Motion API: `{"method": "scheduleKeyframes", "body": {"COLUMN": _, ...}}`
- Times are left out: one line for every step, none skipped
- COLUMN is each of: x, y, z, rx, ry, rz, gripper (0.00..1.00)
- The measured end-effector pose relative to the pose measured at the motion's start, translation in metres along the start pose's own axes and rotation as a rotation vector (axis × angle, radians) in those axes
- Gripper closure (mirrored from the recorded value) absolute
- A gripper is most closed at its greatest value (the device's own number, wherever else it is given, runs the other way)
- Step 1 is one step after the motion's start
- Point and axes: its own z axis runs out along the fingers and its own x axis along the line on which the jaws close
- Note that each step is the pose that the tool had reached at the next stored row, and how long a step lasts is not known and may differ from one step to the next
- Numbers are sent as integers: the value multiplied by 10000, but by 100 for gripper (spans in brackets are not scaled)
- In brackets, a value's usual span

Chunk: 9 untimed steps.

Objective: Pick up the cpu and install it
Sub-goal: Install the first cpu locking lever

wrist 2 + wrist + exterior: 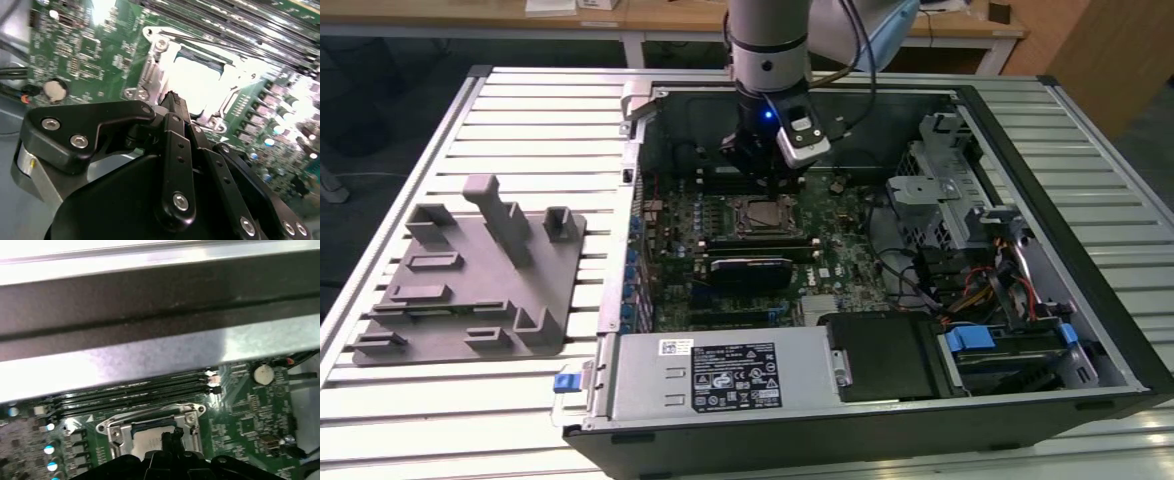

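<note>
The cpu (761,213) lies flat in the dark socket frame (762,229) of the green motherboard (841,255), its silvery top showing. In the first wrist view the cpu (146,442) sits inside the metal socket frame (192,412); in the second wrist view the cpu (200,82) glares white. My gripper (754,178) hangs just over the socket's far edge, inside the open computer case. Its black fingertips (170,434) are pressed together with nothing between them, and the gripper (172,97) stands close above the chip's rim.
A grey fixture tray (467,280) with upright posts lies on the slatted table at the exterior view's left. The case wall (1067,200), drive cage (941,190), cables (987,290) and power supply (720,375) surround the board. Memory slots (130,392) run beside the socket.
</note>
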Motion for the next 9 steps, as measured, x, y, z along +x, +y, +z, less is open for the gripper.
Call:
{"method": "scheduleKeyframes", "body": {"x": -6, "y": 1, "z": 2, "rx": 27, "ry": 148, "rz": -5, "gripper": 89}}
{"method": "scheduleKeyframes", "body": {"x": -11, "y": 1, "z": 3, "rx": 52, "ry": 292, "rz": -10, "gripper": 89}}
{"method": "scheduleKeyframes", "body": {"x": -14, "y": 2, "z": 4, "rx": 72, "ry": 417, "rz": -13, "gripper": 89}}
{"method": "scheduleKeyframes", "body": {"x": -17, "y": 3, "z": 4, "rx": 86, "ry": 492, "rz": -15, "gripper": 89}}
{"method": "scheduleKeyframes", "body": {"x": -16, "y": 2, "z": 3, "rx": 90, "ry": 501, "rz": -14, "gripper": 89}}
{"method": "scheduleKeyframes", "body": {"x": -16, "y": 2, "z": 3, "rx": 93, "ry": 509, "rz": -14, "gripper": 89}}
{"method": "scheduleKeyframes", "body": {"x": -16, "y": 2, "z": 3, "rx": 93, "ry": 515, "rz": -14, "gripper": 89}}
{"method": "scheduleKeyframes", "body": {"x": -16, "y": 2, "z": 4, "rx": 92, "ry": 521, "rz": -15, "gripper": 89}}
{"method": "scheduleKeyframes", "body": {"x": -16, "y": 2, "z": 4, "rx": 92, "ry": 523, "rz": -14, "gripper": 89}}
